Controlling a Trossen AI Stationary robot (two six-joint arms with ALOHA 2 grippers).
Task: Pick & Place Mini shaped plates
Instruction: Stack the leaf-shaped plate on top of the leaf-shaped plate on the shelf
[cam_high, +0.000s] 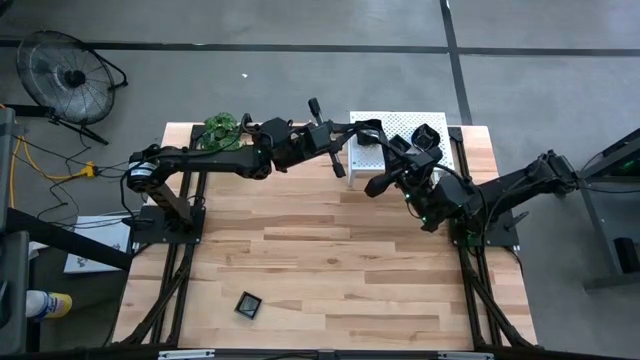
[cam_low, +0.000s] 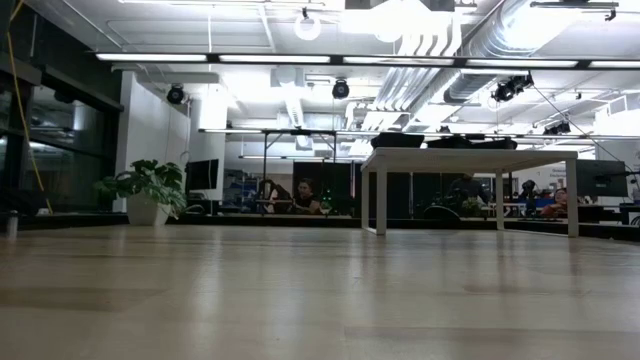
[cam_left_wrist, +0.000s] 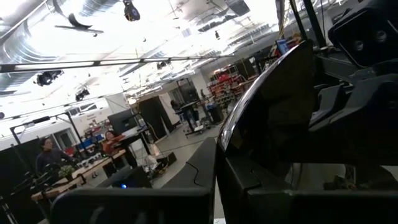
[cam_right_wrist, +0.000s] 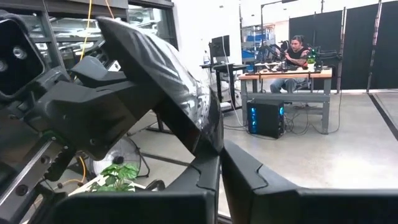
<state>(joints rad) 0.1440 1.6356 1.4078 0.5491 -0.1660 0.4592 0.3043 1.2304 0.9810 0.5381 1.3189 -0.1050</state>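
Observation:
A glossy black mini plate (cam_high: 368, 128) hangs in the air over the table's far middle, beside the white perforated rack (cam_high: 372, 158). My left gripper (cam_high: 352, 135) comes at it from the left and is shut on it. My right gripper (cam_high: 390, 152) comes from the right and is shut on the same plate. The plate fills much of the left wrist view (cam_left_wrist: 273, 106) and the right wrist view (cam_right_wrist: 161, 74). A second small square black plate (cam_high: 248, 305) lies flat on the table near the near edge. The low view shows dark plates on top of the rack, but no arms. My left gripper (cam_left_wrist: 219, 158) pinches the plate's rim (cam_left_wrist: 239, 140) between its two fingers, reaching about level from the table's left. The plate stands on edge, lifted clear of table and rack. My right gripper (cam_right_wrist: 220, 158) pinches the plate's opposite rim (cam_right_wrist: 208, 134) between its two fingers, reaching level from the table's right. The plate rises tilted beyond the fingertips toward the left gripper's fingers (cam_right_wrist: 93, 109), which hold its other side.
The rack stands at the far edge, right of the middle, under and behind both grippers. A green plant (cam_high: 222, 125) sits at the table's far left. The wide wooden middle (cam_high: 330, 250) holds only the lone plate. People sit at desks in the room beyond.

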